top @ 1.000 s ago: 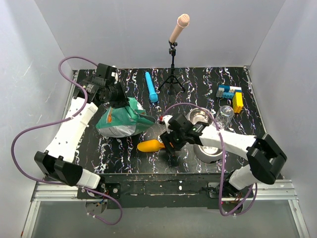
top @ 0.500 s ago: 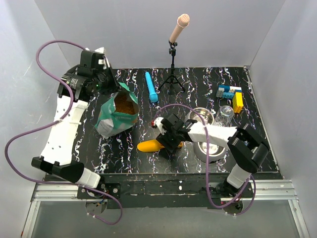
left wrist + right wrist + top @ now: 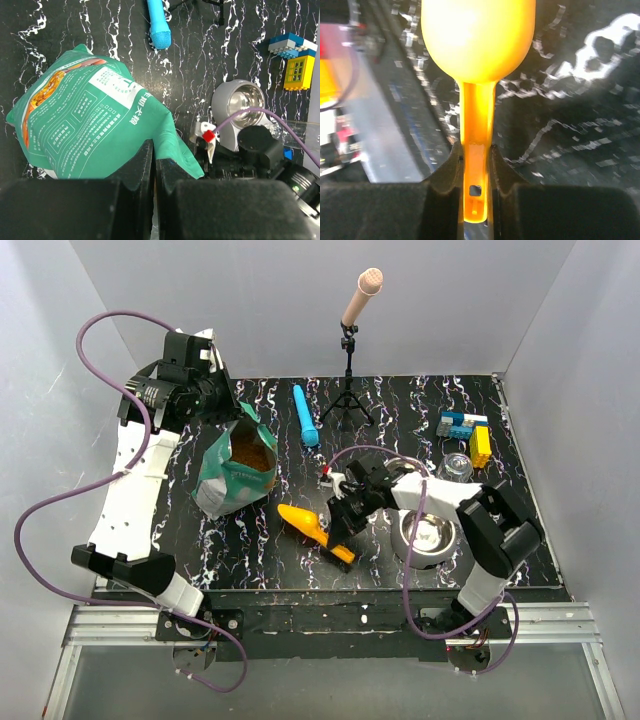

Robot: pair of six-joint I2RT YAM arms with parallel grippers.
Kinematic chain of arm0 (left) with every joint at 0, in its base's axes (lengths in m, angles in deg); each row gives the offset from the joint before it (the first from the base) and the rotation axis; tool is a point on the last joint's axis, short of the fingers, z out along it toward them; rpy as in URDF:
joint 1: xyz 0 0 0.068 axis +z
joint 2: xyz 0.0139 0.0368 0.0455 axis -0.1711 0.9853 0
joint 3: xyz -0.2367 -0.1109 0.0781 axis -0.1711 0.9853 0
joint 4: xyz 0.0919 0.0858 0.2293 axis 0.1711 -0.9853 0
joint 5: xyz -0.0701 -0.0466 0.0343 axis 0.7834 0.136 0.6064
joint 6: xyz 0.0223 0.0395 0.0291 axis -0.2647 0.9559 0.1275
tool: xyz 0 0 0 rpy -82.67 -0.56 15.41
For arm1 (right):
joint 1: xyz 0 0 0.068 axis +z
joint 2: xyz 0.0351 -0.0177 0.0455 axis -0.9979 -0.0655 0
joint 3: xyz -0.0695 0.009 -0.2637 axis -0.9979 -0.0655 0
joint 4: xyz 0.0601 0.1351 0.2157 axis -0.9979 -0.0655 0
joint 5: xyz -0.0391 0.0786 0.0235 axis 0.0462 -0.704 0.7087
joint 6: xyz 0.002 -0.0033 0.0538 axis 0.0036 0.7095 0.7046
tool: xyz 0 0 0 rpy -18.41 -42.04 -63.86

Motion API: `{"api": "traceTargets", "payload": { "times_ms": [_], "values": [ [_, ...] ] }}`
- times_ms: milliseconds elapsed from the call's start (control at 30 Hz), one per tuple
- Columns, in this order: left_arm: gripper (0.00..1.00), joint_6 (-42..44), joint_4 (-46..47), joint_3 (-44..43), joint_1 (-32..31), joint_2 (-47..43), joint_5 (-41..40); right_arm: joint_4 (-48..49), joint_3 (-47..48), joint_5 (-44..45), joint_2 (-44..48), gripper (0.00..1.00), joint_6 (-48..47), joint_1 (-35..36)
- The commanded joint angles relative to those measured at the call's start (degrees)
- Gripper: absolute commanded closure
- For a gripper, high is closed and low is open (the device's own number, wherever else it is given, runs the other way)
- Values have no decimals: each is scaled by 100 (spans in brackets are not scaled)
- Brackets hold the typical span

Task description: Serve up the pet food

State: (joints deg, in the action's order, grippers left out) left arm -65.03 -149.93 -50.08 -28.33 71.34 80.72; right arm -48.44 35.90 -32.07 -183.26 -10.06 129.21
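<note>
Firmly the right hand (image 3: 476, 152) pinches the orange plastic scoop (image 3: 478, 35) by its handle, while the left hand (image 3: 154, 155) grips an edge of the open green pet-food bag (image 3: 95, 130).

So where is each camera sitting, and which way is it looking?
Top external: fixed above and behind the arms, looking down on the table; both arms show.
Left wrist: on the left arm's wrist, looking down past the left gripper, pinched on the green food bag.
Right wrist: on the right arm's wrist, looking along the right gripper, clamped on the orange scoop.
Shared: top and left wrist views both show the bag; top and right wrist both show the scoop.
</note>
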Motion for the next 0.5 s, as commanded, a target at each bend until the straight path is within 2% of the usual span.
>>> {"api": "traceTargets", "payload": {
  "times_ms": [0,200,367,467],
  "values": [
    [100,-31,406,-301,-6,-110,269,882,53,-2313,-643,96,1063,-95],
    [100,-75,432,-284,-15,-110,374,2016,176,-2746,-1567,94,2321,-182],
    [100,-84,432,-257,-7,-163,392,3641,-166,-3116,-2042,90,3770,-393],
    [100,-84,476,-196,-6,-207,401,3530,-254,-3011,-2201,84,3764,-455]
  ]
}}
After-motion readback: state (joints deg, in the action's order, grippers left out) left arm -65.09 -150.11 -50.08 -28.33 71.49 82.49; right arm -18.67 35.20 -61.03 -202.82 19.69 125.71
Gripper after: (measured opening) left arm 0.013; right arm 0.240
